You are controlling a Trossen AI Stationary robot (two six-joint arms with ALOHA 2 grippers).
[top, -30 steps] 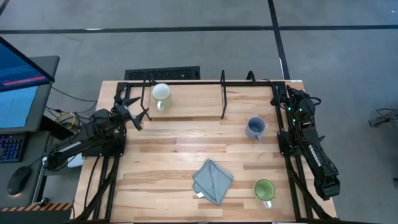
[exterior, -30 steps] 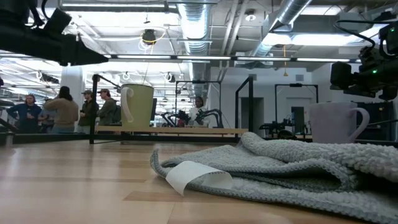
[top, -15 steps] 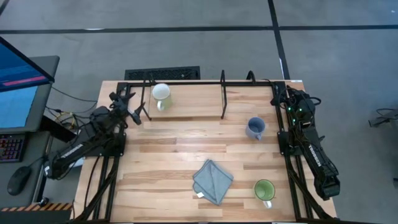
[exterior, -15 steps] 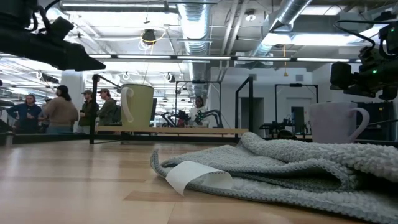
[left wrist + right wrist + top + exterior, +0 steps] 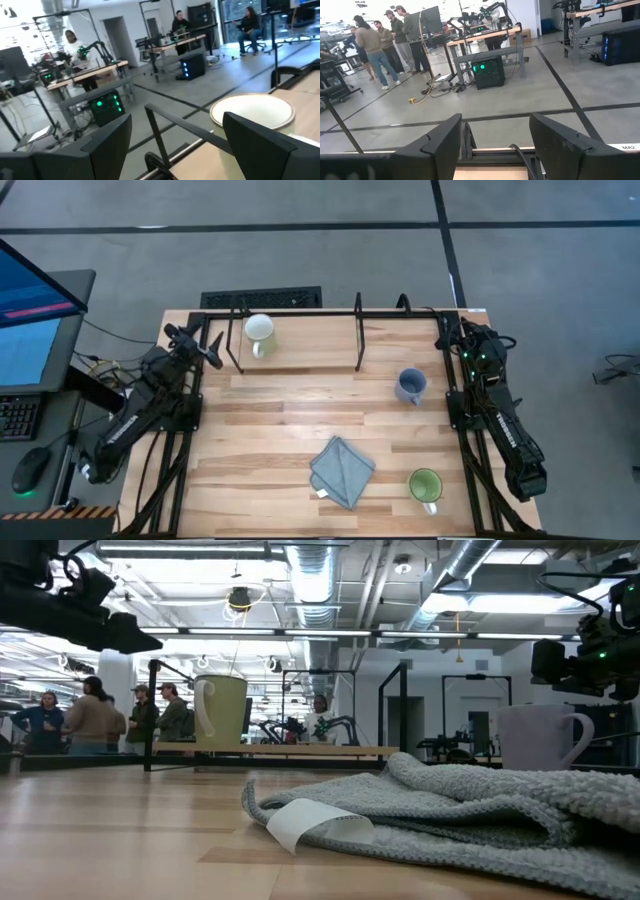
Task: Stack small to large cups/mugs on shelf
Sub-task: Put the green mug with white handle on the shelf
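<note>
Top-down view, nearest the front edge of the table: a folded grey cloth lies near the middle, and the green-lined mug stands upright to its right, close to the right arm's base, its handle turned toward the front edge. In the level view the cloth fills the foreground, with a white label curling from its edge.

Middle ground: the blue-grey mug stands upright on the bare tabletop, right of centre and just in front of the shelf.

Far edge: the shelf, a light board with a thin black frame and upright posts, runs along the back of the table. The white mug stands upright on its left part, handle toward the front. No mug is nested in another.

Left gripper: raised beside the shelf's left end, a little left of the white mug, fingers spread apart and holding nothing; its wrist view shows the mug's rim behind the right-hand finger.

Right gripper: parked at the far right corner, fingers apart and empty.

Beyond the table, people stand in the room.
</note>
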